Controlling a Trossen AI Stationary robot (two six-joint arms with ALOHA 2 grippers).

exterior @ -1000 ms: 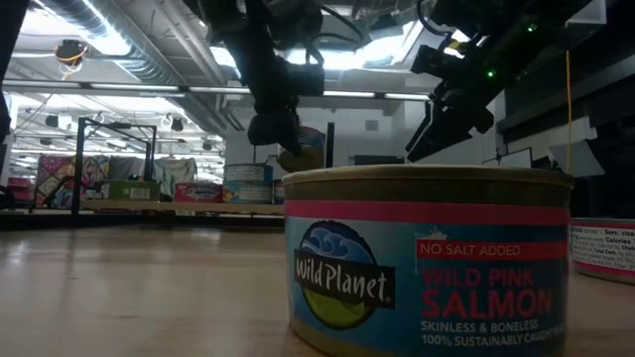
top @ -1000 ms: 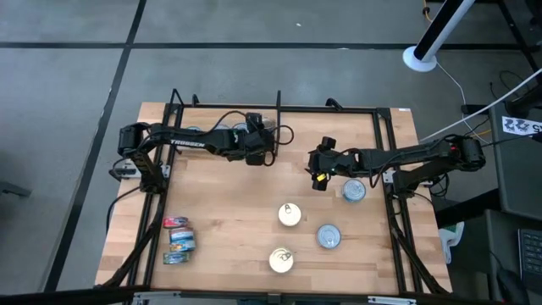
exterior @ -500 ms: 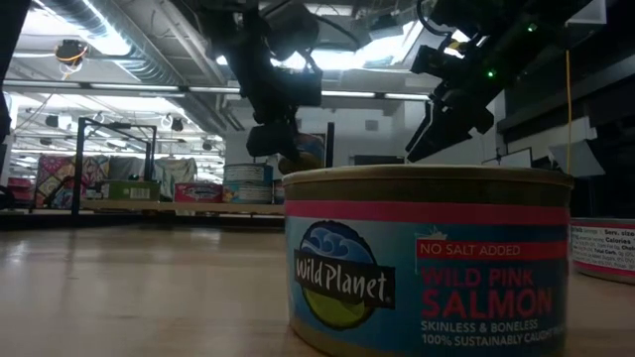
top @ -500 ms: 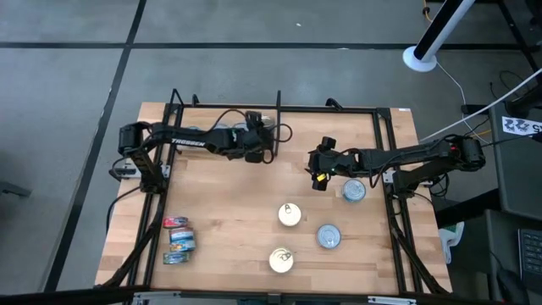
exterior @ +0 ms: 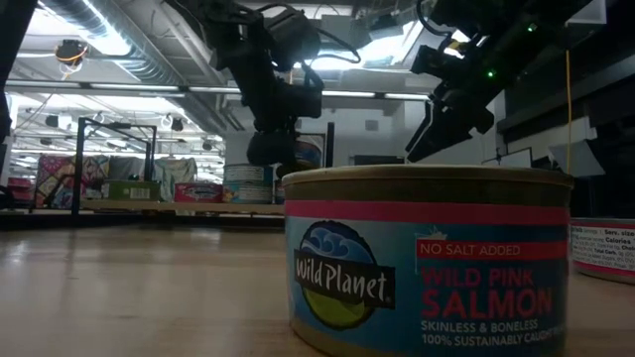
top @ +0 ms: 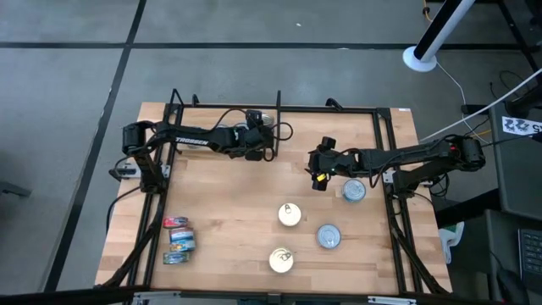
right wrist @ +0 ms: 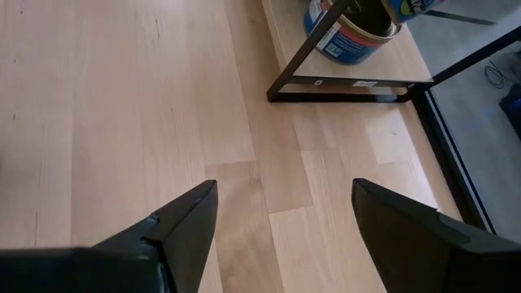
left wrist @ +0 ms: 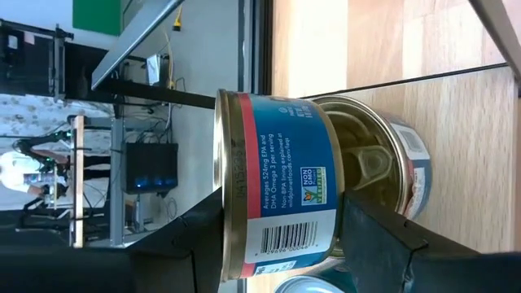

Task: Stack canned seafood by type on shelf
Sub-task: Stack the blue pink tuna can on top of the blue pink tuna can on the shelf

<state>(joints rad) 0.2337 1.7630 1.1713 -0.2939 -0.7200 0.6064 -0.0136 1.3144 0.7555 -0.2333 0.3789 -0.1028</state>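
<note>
Near the far edge of the shelf (top: 220,212), your left gripper (left wrist: 277,236) has its jaws pinching a blue-and-red tin (left wrist: 277,191) above another gold-topped tin (left wrist: 370,167). Your right gripper (top: 318,180) hovers over the open table with jaws spread, holding nothing.

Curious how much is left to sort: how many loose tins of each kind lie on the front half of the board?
Gold-top tins: 2
Silver-blue-top tins: 2
Red-and-blue tins, at the left: 4
Total: 8
</note>
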